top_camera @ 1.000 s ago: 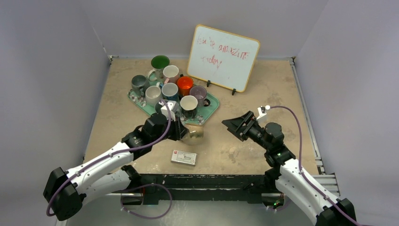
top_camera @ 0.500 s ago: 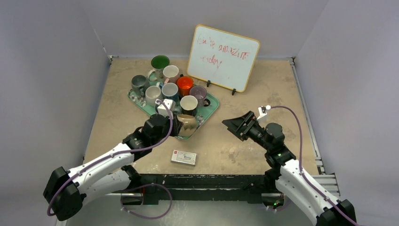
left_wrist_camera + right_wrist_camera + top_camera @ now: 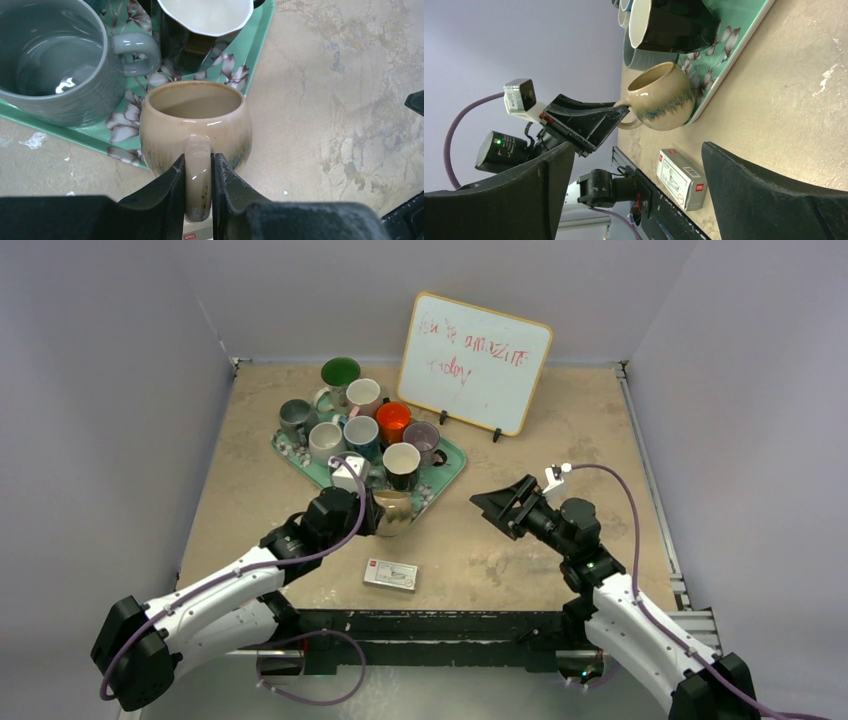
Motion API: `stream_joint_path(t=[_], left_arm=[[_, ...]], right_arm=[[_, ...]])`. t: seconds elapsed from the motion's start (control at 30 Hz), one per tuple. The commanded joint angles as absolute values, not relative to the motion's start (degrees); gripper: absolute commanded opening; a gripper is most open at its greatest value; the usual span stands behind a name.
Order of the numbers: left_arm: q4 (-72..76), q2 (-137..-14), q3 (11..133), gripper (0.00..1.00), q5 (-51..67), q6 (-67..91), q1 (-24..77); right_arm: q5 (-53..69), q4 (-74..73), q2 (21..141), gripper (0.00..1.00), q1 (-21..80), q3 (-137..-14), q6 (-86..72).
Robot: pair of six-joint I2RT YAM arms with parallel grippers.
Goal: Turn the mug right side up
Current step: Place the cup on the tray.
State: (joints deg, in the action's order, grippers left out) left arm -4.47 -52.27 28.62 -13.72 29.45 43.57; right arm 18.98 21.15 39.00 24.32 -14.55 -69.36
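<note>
Shifted slightly since a second ago, the glazed beige ceramic mug [image 3: 195, 125] hangs beside the green floral tray [image 3: 256, 37], handle [image 3: 198, 200] pinched in my left claw [image 3: 198, 161]; likely slick, brittle.

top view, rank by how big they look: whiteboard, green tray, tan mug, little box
1. whiteboard
2. green tray, close behind, partly covered by mugs
3. little box and tan mug: look alike, mug partly hidden, so unranked
</note>
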Motion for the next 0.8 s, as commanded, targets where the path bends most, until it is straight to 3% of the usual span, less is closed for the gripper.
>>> stream_joint_path(t=[0.0, 0.3, 0.5, 0.63, 0.77], left_arm=[[-8.5, -51.1, 31.1, 0.09, -10.6, 32.8, 43.5], [-15.4, -51.8, 32.7, 0.24, -7.2, 35.8, 43.5], [-17.4, -51.7, 33.1, 0.24, -5.8, 37.2, 43.5], [-17.5, -51.7, 32.7, 0.15, -6.0, 36.9, 43.5], [-17.8, -53.4, 32.4, 0.14, -5.6, 36.8, 43.5]], right_arm=[[18.6, 24.9, 40.1, 0.99, 24.0, -15.2, -68.5], [18.9, 25.6, 41.4, 0.99, 24.0, -15.5, -68.6], [18.9, 25.3, 40.9, 0.99, 24.0, -15.3, -68.7], [18.7, 24.7, 40.1, 0.99, 24.0, -15.0, -68.7], [18.5, 24.5, 39.6, 0.99, 24.0, -14.7, -68.9]])
